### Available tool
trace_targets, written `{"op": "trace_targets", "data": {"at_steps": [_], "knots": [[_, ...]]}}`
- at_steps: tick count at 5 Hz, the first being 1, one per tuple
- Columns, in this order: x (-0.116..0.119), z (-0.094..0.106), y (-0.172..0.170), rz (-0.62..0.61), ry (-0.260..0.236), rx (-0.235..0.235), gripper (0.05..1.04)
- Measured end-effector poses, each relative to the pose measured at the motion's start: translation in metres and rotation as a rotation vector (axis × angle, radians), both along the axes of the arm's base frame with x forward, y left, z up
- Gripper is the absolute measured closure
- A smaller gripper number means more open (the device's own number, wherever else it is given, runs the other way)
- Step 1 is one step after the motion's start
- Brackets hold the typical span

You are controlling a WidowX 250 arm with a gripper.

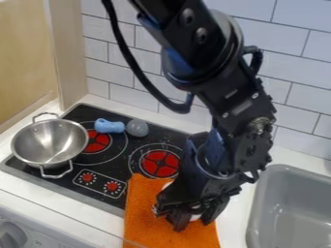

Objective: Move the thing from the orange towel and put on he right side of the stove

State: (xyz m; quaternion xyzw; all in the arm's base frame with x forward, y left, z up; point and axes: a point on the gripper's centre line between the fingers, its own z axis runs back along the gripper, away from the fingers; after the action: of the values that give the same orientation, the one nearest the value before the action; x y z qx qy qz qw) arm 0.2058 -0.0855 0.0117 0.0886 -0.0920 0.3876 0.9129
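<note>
The gripper (193, 218) hangs low over the orange towel (142, 213), near the front edge of the counter. A white thing (195, 217) shows in part at the gripper's lower end, above or on the towel. Another bit of white (167, 185) peeks out at the gripper's upper left; whether both belong to one thing cannot be told, as the gripper hides most of it. The black stove (97, 162) with red burners is left of the gripper, and the towel's upper end touches its front right part.
A metal colander or pot (50, 144) with two handles stands on the stove's left side. A blue toy and a grey one lie toward the stove's back. The grey sink (284, 213) is at the right, and a tiled wall (123, 77) rises behind.
</note>
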Motion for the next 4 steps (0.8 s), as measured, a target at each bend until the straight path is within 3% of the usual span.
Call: {"op": "trace_targets", "data": {"at_steps": [1, 3, 4], "knots": [[0.004, 0.019, 0.0, -0.017, -0.052, -0.019, 0.59], [0.009, 0.041, 0.014, -0.087, -0.077, 0.018, 0.591], [0.041, 0.058, 0.005, -0.152, -0.123, 0.006, 0.59]]}}
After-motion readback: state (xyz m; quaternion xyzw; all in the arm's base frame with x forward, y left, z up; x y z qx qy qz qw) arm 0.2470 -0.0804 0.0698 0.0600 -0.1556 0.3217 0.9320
